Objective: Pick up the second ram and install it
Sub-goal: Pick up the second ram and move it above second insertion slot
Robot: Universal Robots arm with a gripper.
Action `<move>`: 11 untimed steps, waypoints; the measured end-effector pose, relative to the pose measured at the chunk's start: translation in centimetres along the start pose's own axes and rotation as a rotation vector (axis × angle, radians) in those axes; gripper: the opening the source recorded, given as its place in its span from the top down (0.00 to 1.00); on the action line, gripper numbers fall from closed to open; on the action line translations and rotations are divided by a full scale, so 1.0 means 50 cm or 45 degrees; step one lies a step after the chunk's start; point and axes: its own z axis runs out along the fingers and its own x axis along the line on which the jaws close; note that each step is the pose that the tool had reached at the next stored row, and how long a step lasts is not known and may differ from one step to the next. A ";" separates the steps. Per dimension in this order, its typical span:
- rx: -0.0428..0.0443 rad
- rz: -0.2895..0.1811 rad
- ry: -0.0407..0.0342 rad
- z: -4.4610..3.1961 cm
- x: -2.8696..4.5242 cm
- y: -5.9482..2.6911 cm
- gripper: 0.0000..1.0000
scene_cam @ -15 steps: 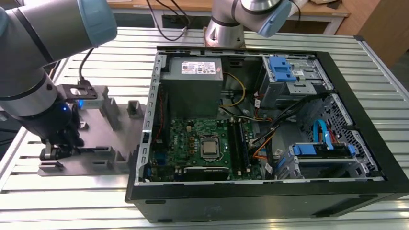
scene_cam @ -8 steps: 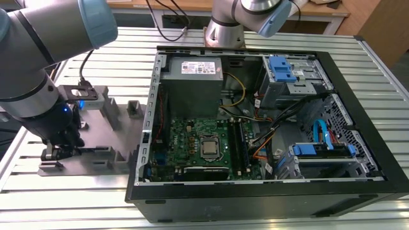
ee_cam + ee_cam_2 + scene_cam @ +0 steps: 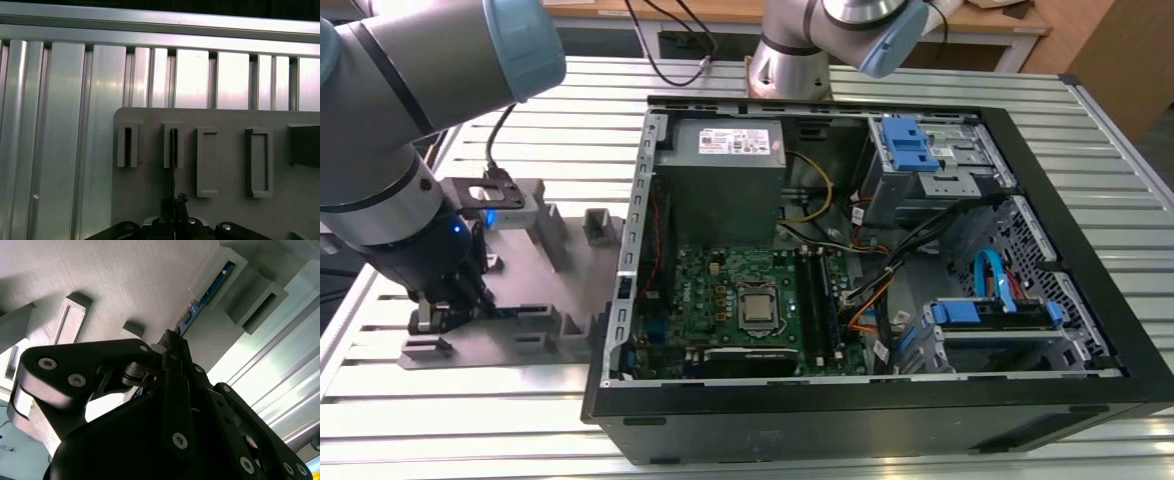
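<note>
Second ram: thin flat stick, seen edge-on in both wrist views; stood on its long edge over the plate, with its far end seated in a slotted post.
Gripper: black fingers pressed together on the near end of the second ram (a pinch across its two flat faces); in the exterior view the gripper is lowered onto the plate.
Plate: grey, moulded, laid flat on the table just beside the computer case, on the exterior view's left of it.
Slotted post: one of a row of raised grey posts on the plate (the stick's edge is seen inside its slot).
Table: ribbed aluminium; plate and case are carried on it.
Computer case: black, laid on its side with the panel off.
Circuit board: green, fixed to the case floor.
Silver chip: square, set in the middle of the board.
Arm: grey with blue caps, at the exterior view's left, wrist turned down.
</note>
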 end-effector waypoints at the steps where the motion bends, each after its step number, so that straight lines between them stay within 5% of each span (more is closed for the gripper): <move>1: 0.000 0.000 0.0000 0.000 0.000 0.000 0.89; 11: 0.000 0.000 -0.0003 0.000 0.000 0.000 0.89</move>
